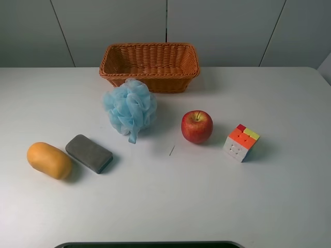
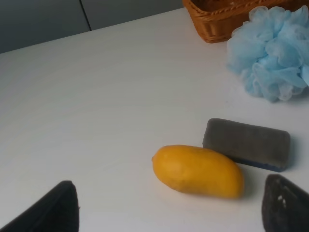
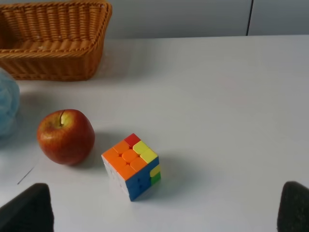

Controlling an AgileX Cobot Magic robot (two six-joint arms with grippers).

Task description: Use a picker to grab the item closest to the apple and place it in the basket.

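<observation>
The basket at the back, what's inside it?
Only bare weave shows inside the orange-brown wicker basket. Its near wall hides the front strip of the floor.

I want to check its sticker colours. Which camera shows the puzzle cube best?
The right wrist view: the puzzle cube sits near the middle, large, three faces showing, beside the apple. The exterior high view shows it whole but small, right of the apple. The left wrist view misses it entirely.
</observation>
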